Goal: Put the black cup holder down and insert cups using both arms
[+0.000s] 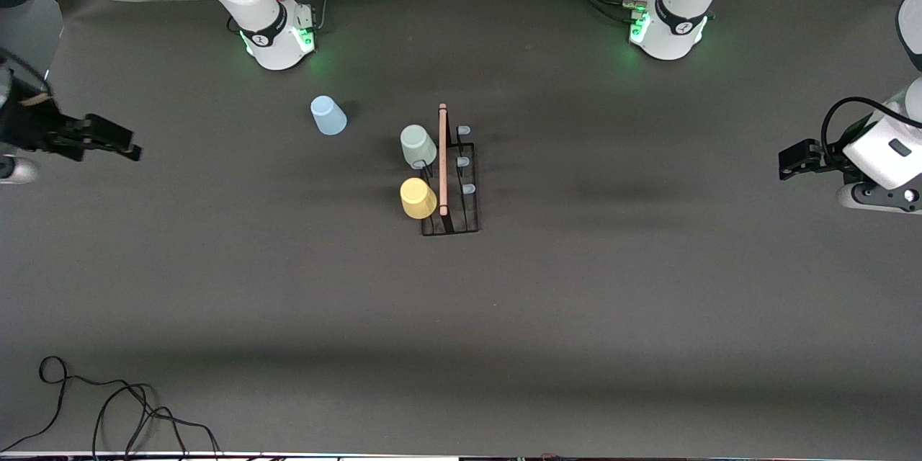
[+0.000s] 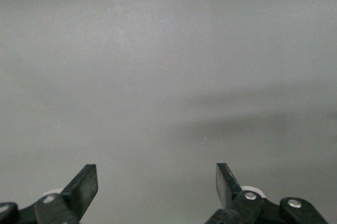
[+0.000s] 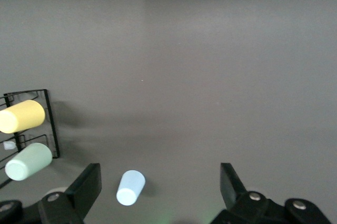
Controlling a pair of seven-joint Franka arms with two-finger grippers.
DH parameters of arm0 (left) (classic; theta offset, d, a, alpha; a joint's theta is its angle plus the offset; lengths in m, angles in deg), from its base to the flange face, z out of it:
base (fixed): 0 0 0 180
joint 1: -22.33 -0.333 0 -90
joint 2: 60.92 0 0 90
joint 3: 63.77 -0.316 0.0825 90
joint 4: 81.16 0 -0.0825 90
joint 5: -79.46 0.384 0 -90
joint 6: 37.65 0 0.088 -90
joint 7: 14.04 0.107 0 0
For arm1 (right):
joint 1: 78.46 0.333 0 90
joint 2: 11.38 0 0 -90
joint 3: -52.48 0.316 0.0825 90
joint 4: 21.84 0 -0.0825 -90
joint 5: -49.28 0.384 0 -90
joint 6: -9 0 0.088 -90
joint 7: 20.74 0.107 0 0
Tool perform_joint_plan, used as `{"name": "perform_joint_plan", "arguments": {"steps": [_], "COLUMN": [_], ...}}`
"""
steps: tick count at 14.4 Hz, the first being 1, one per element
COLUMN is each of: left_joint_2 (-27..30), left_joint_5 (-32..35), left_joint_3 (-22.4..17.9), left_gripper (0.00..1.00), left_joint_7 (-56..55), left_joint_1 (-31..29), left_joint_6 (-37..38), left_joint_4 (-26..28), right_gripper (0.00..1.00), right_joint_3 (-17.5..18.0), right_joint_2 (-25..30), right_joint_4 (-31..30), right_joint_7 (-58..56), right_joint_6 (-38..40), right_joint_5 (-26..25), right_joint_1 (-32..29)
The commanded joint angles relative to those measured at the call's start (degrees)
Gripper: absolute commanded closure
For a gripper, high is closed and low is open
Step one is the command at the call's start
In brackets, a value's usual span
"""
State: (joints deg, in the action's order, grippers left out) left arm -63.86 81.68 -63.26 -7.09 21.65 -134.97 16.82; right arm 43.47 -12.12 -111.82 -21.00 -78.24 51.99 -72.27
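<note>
The black cup holder (image 1: 451, 229) stands mid-table, its wooden rod handle (image 1: 443, 158) on top. A pale green cup (image 1: 418, 145) and a yellow cup (image 1: 418, 198) sit on pegs on the side toward the right arm's end. Three grey-tipped pegs (image 1: 463, 160) on its left arm's side are bare. A light blue cup (image 1: 328, 116) stands upside down on the table, nearer the right arm's base. My right gripper (image 1: 135, 144) is open and empty at the right arm's end of the table. Its wrist view shows the blue cup (image 3: 130, 187), green cup (image 3: 29, 162), yellow cup (image 3: 21, 116) and holder (image 3: 47, 113) below the right gripper (image 3: 160, 174). My left gripper (image 1: 784, 164) (image 2: 156, 174) is open and empty over bare mat.
The arms' green-lit bases (image 1: 281, 32) (image 1: 666, 29) stand along the table edge farthest from the front camera. Loose black cables (image 1: 108, 403) lie at the near corner toward the right arm's end. The table is covered by a dark grey mat (image 1: 612, 288).
</note>
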Motion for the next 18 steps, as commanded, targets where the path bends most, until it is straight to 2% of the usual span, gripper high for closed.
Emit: {"name": "perform_joint_plan", "arguments": {"steps": [1,7,18], "left_joint_2": [0.03,0.03,0.03], "left_joint_5": [0.24,0.24,0.24], "left_joint_3": [0.19,0.19,0.19], "left_gripper": [0.0,0.0,0.0], "left_joint_7": [-0.62,-0.62,-0.62], "left_joint_1": [-0.11,-0.11,-0.11], "left_joint_6": [1.08,1.08,1.08], "left_joint_4": [-0.69,-0.69,-0.69], "right_gripper": [0.0,0.0,0.0], "right_joint_3": [0.48,1.1,1.01], "right_joint_2": [1.36,0.3,0.3], "right_joint_4": [-1.34,-0.72,-0.55], "right_joint_7": [-2.12,-5.37,-5.28], "right_joint_6": [-0.04,-0.04,-0.13], "right_joint_5": [-2.97,-2.98,-2.98], "right_joint_1": [-0.04,-2.06,-1.71]}}
